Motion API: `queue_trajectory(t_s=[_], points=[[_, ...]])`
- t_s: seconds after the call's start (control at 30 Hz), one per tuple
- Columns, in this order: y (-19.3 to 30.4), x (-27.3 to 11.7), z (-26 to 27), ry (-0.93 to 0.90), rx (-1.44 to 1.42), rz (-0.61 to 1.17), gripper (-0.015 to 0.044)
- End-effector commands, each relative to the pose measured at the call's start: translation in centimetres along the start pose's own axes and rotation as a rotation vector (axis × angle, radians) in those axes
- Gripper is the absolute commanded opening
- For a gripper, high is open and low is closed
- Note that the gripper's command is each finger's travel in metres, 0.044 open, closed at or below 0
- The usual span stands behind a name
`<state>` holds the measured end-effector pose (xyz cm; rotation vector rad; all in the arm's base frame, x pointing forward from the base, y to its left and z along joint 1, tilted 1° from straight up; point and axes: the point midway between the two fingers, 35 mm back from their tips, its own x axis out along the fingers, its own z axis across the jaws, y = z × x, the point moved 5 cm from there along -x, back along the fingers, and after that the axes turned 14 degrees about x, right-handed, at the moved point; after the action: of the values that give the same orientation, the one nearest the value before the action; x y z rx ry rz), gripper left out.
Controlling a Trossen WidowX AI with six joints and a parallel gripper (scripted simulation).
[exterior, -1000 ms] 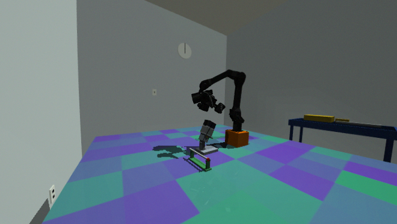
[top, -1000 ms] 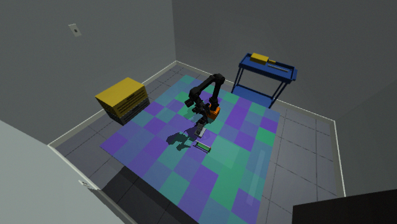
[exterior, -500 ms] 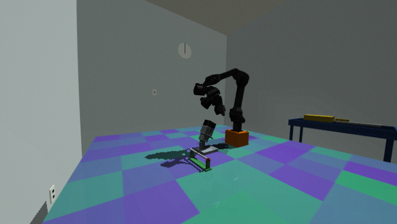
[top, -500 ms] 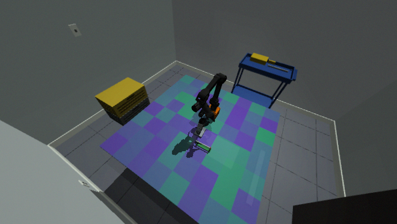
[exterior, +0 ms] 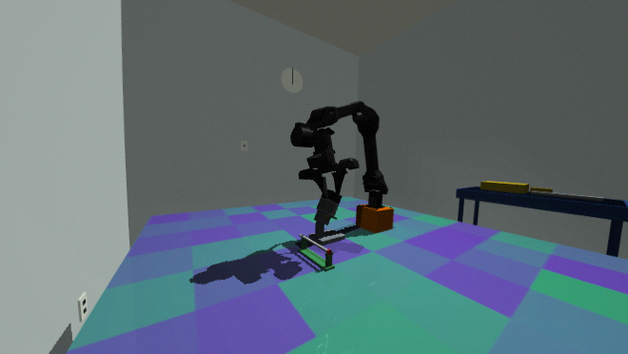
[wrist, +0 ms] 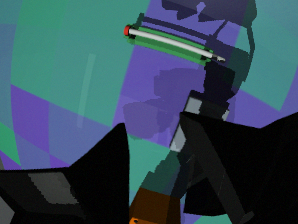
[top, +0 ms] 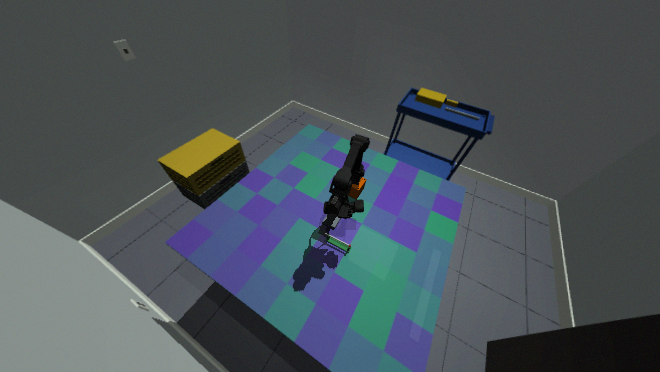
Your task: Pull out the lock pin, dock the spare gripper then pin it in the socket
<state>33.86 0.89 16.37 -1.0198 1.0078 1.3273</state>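
Top: black arm [top: 356, 155] [exterior: 371, 147] above a patchwork bench [top: 380, 300] [exterior: 404, 295] [wrist: 50, 65]; green socket frame [top: 339, 244] [exterior: 313, 259] [wrist: 167, 49] near it.
Exterior: one spare gripper [exterior: 327, 209], tilted, beneath the hand [exterior: 331, 189] [wrist: 153, 123]; white, red-ended pin [exterior: 314, 243] [wrist: 170, 41] across the frame.
Wrist: hand partly open; contact with the spare gripper cannot be told.

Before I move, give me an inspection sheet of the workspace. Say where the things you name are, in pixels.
Surface: checkered in purple, green and blue [top: 380, 300] [exterior: 381, 304] [wrist: 60, 55]; shadows across it.
Job's things: white rod with a red end [top: 340, 241] [exterior: 314, 243] [wrist: 170, 43], lying across the green rack [top: 339, 245] [exterior: 312, 259] [wrist: 167, 51]; behind the rack, a grey-and-black tool [exterior: 328, 206], tilted.
Clutter: yellow box [top: 431, 97] [exterior: 504, 186], on the blue cart [top: 442, 119] [exterior: 547, 203].
Gripper [top: 336, 214] [exterior: 328, 190] [wrist: 153, 123]: partly open, above the tool; contact unclear.
Cables: nothing seen.
Surroundings: yellow-topped cabinet [top: 200, 152], wall clock [exterior: 291, 80].
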Motion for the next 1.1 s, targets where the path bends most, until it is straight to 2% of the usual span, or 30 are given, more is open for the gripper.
queue_trajectory(t_s=[0.0, 0.1, 0.63, 1.07], points=[[-6.2, 3.2, 2.0, 0.369, -0.887, 0.247, 0.0180], [-7.3, 3.9, 2.6, 0.433, -1.067, 0.329, 0.0180], [-7.0, 4.2, 2.2, 0.435, -1.133, 0.333, 0.0180], [-6.9, 10.9, 0.3, 0.434, -1.133, 0.333, 0.0180]])
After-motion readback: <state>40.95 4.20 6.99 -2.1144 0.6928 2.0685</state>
